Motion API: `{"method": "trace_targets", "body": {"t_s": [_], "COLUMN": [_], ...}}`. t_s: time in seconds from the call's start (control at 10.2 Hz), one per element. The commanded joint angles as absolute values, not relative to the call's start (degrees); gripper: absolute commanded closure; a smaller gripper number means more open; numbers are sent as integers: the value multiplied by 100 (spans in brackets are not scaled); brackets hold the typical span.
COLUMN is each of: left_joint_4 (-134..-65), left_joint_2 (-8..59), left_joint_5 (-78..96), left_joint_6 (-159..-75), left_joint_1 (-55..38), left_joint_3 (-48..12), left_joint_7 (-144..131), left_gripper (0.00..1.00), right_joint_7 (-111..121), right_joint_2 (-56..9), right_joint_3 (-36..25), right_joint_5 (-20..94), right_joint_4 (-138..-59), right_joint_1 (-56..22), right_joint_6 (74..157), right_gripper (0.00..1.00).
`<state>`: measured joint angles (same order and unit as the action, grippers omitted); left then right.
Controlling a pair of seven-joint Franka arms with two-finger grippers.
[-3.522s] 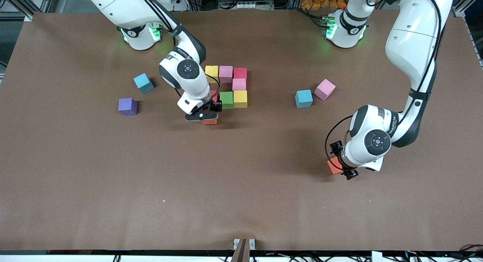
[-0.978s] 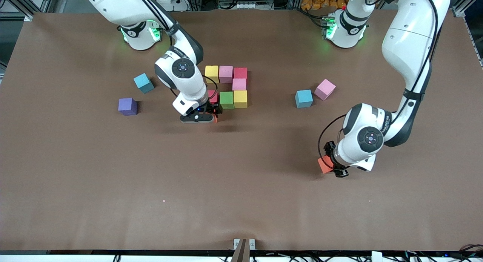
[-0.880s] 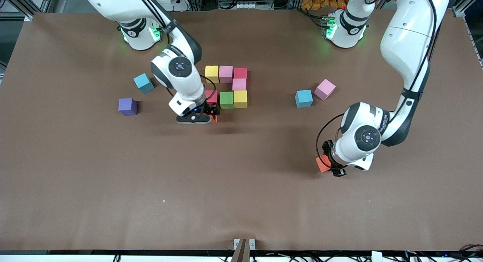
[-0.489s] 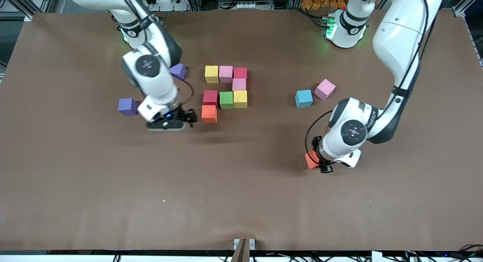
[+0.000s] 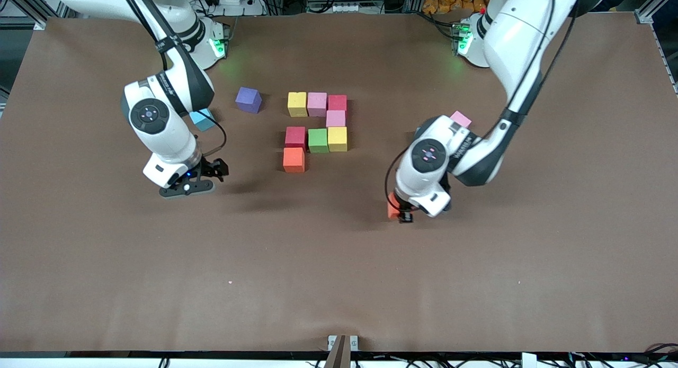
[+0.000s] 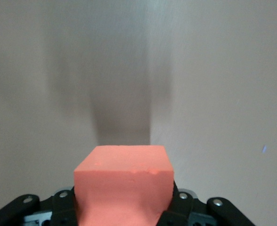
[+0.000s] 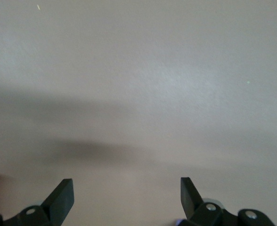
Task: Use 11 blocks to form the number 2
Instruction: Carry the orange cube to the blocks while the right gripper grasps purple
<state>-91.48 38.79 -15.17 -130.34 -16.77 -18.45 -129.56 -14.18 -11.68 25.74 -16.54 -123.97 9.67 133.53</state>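
Several blocks form a blocky figure mid-table: a row of yellow (image 5: 297, 104), pink (image 5: 317, 104) and red (image 5: 337, 102); a pink block (image 5: 335, 118) just nearer the camera than that red one; then a row of red (image 5: 295, 136), green (image 5: 318, 140) and yellow (image 5: 337, 138); and an orange block (image 5: 294, 159) nearest the camera, under the red. My left gripper (image 5: 398, 209) (image 6: 122, 209) is shut on another orange block (image 5: 392, 206) (image 6: 122, 181) above bare table, toward the left arm's end from the figure. My right gripper (image 5: 216, 169) (image 7: 125, 188) hangs open and empty over bare table.
A purple block (image 5: 248, 99) lies loose beside the figure's yellow corner. A cyan block (image 5: 202, 119) peeks out from under the right arm. A pink block (image 5: 460, 117) shows partly above the left arm's wrist. Brown table (image 5: 318, 272) spreads wide toward the camera.
My right gripper left the orange block at the figure and swung toward the right arm's end. My left gripper carried its orange block closer to the figure. The arm uncovered a purple block.
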Motion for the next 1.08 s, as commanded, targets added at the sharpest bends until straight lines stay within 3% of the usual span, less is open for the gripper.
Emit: {"method": "trace_targets", "body": {"t_s": [0.0,0.29,0.78,0.98], "left_joint_4": [-9149,-9106,-9053,-9053], "left_joint_2": [3788,3797,3858,3885], "left_joint_5": [-1678,-1836,-1925,-1934], "left_joint_6": [-12929,-12929,-12929,-12929], "left_joint_1": [-1810,-1828,-1828,-1846], "left_joint_3": [-1793,-1793,-1784,-1784], "left_joint_7": [-12920,-12876,-12876,-12876], "left_gripper": [95,95,95,95], "right_joint_7": [-889,-29,422,431], "right_joint_2": [-406,-317,-228,-281], "right_joint_3": [2689,2672,2628,2619], "right_joint_5": [-1512,-1512,-1521,-1529], "right_joint_4": [-13295,-13665,-14957,-15126], "right_joint_1": [1361,2028,2434,2505], "right_joint_6": [13429,13526,15158,15363], "right_gripper": [0,0,0,0]}}
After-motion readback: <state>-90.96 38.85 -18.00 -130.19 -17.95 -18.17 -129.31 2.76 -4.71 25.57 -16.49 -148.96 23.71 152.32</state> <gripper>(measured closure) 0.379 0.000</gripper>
